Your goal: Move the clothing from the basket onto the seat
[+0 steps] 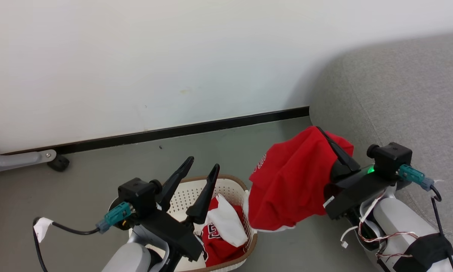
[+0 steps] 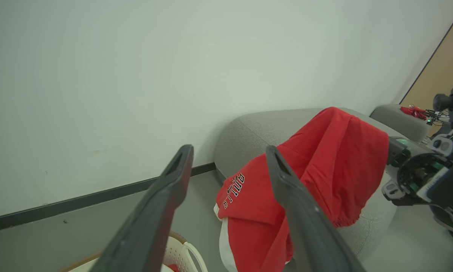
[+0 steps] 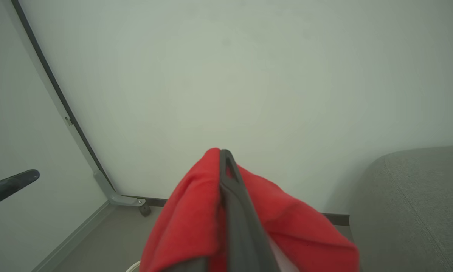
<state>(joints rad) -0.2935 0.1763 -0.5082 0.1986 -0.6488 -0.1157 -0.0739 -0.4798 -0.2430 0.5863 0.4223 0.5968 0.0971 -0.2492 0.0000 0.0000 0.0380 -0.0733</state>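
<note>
My right gripper (image 1: 320, 130) is shut on a red garment (image 1: 287, 181) with white lettering, held in the air between the basket (image 1: 245, 189) and the grey seat (image 1: 400, 94). The cloth drapes over its fingers (image 3: 228, 177) and hangs down. My left gripper (image 1: 203, 163) is open and empty above the cream basket, its fingers (image 2: 173, 189) spread wide. More red and white clothing (image 1: 221, 241) lies in the basket. In the left wrist view the held garment (image 2: 325, 158) hangs in front of the seat (image 2: 256, 128).
A white wall with a black baseboard (image 1: 181, 130) runs behind the grey floor. A grey metal leg with a caster (image 1: 58, 162) stands at the far left. A second grey cushion (image 2: 400, 121) with something red on it sits further right.
</note>
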